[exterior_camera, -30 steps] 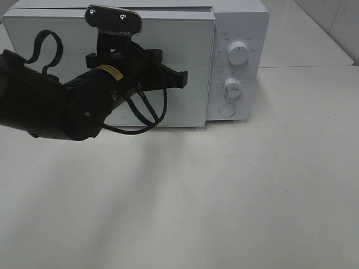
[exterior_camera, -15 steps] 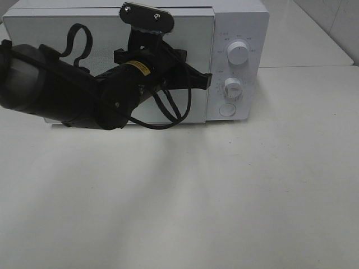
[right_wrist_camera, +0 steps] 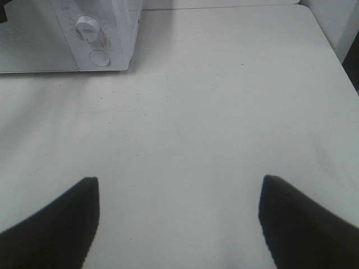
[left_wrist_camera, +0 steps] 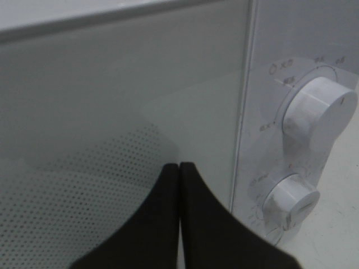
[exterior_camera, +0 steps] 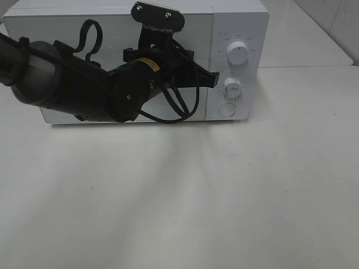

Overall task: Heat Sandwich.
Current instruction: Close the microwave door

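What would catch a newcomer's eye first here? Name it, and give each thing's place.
The bulky black left arm lies across the closed door of the white microwave. The left gripper is shut, with its tips at the door's right edge, beside the lower knob. The right gripper hangs open over the white table, and no sandwich shows in any view.

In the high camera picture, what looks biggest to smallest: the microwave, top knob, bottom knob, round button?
1. microwave
2. top knob
3. bottom knob and round button, which look about alike, so I won't rank them.
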{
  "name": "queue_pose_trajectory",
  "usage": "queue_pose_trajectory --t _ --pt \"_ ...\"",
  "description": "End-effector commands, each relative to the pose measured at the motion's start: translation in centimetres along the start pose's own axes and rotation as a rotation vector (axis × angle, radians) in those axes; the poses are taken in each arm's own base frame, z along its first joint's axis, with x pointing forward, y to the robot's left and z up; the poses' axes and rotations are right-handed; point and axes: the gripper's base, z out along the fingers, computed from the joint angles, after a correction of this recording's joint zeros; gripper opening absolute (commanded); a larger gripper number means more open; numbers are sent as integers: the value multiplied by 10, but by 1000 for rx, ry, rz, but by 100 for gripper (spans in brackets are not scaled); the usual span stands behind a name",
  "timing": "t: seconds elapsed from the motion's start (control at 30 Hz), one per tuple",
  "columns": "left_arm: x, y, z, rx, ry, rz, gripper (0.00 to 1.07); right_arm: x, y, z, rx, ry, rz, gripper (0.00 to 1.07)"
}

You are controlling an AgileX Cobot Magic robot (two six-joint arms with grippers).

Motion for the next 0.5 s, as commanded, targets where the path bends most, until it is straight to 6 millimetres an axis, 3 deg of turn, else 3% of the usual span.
queue_pose_trajectory --t 0.03,0.5 --pt "-13 19 5 -92 -85 -65 0 2 0 -4 -1 -40 -6 75" --pt "-12 16 3 -71 -49 -67 0 2 0 -4 -1 -40 -6 75"
